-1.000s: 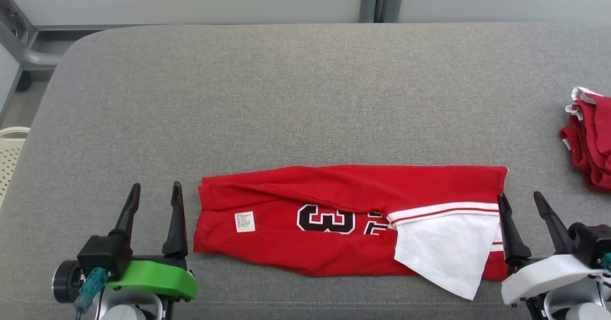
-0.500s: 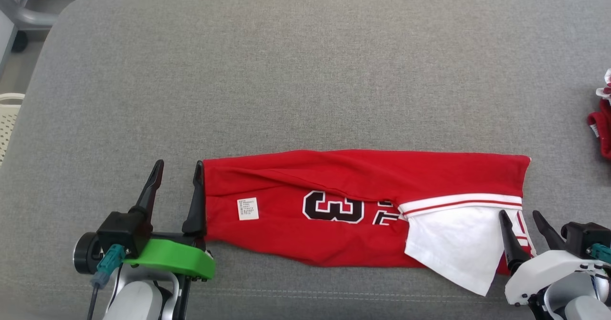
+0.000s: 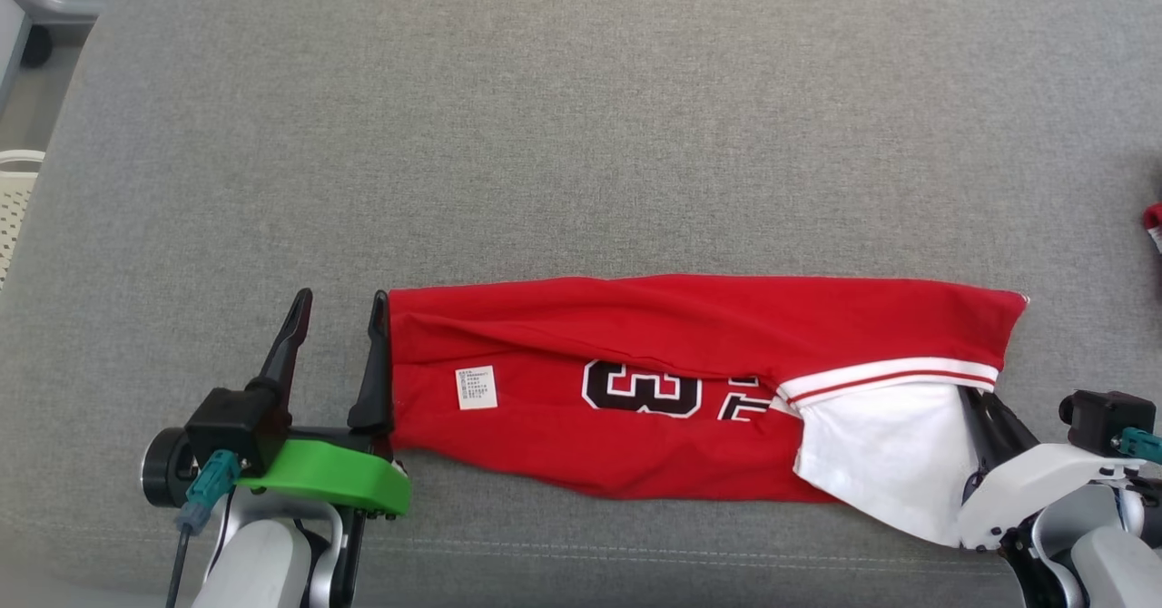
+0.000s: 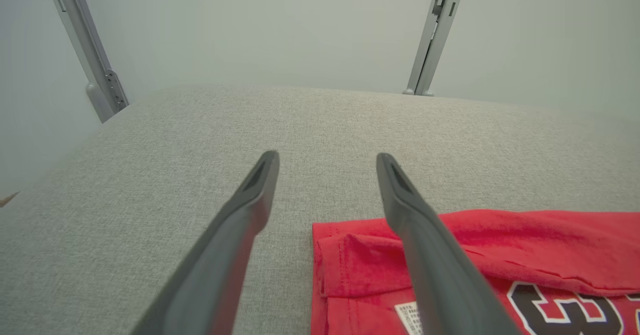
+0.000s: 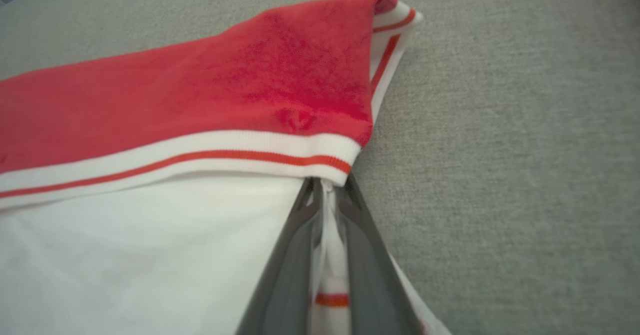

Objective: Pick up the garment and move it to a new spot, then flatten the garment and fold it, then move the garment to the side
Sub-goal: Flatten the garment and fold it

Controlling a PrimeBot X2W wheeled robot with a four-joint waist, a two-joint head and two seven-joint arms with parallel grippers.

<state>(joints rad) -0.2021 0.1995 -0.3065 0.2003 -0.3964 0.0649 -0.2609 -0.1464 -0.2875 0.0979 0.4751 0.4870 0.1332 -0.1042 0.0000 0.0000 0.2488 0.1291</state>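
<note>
On the left gripper [image 3: 342, 294] a green bracket [image 3: 327, 490] is fitted, on the right gripper [image 3: 979, 397] a white bracket [image 3: 1026, 490]. Long dark tapered fingers [image 3: 372, 363] are carried. A teal plug [image 3: 207, 492] is attached beside each black block [image 3: 238, 417].

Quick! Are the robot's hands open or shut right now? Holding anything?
Left gripper: open, holding nothing.
Right gripper: shut on the shirt.

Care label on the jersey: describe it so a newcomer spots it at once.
On the grey padded surface lies a folded red jersey. Near its left end, just right of the left gripper, sits a small white care label. Unlike the large white panel at the right end, it is tiny, printed, and left of the black number 3.
</note>
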